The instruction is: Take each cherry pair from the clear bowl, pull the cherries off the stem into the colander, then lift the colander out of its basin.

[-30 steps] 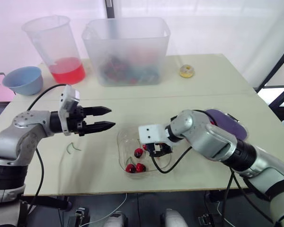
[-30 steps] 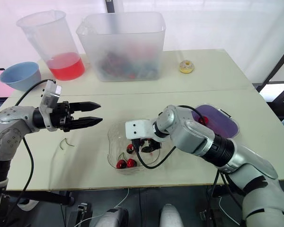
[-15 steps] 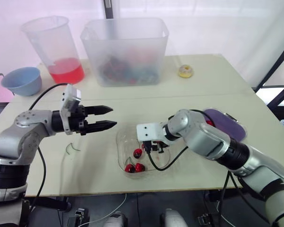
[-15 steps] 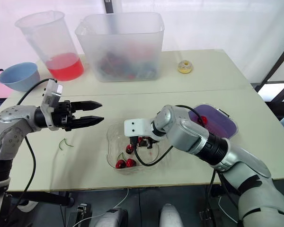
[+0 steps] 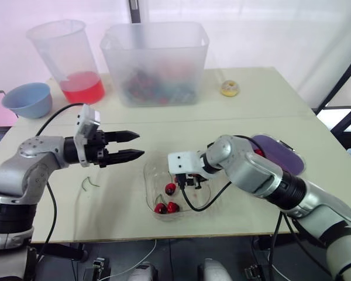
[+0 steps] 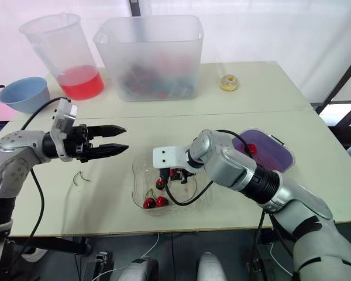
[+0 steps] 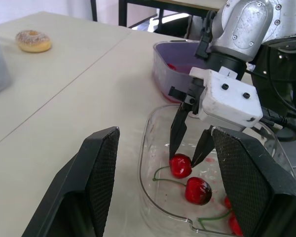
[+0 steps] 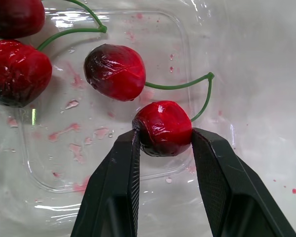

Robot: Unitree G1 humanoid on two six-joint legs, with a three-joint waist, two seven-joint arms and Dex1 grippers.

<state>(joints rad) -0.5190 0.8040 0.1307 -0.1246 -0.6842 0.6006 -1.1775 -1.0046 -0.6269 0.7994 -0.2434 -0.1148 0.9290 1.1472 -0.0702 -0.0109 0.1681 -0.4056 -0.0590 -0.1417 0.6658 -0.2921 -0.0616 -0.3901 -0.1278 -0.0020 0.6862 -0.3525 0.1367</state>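
The clear bowl sits near the table's front edge and holds several red cherries on green stems. My right gripper reaches down into it, and its two black fingers pinch one cherry from both sides. A stem joins that cherry to a second one beside it. My left gripper hovers open just left of the bowl, pointing at it with nothing between its fingers. At the back of the table, red and teal things rest inside a large clear bin.
A pitcher of red liquid and a blue bowl stand at the back left. A doughnut lies at the back right. A purple container sits right of my right arm. A loose green stem lies under my left arm.
My right gripper has edged slightly left inside the bowl and settled around a cherry. The left arm has stayed where it was.
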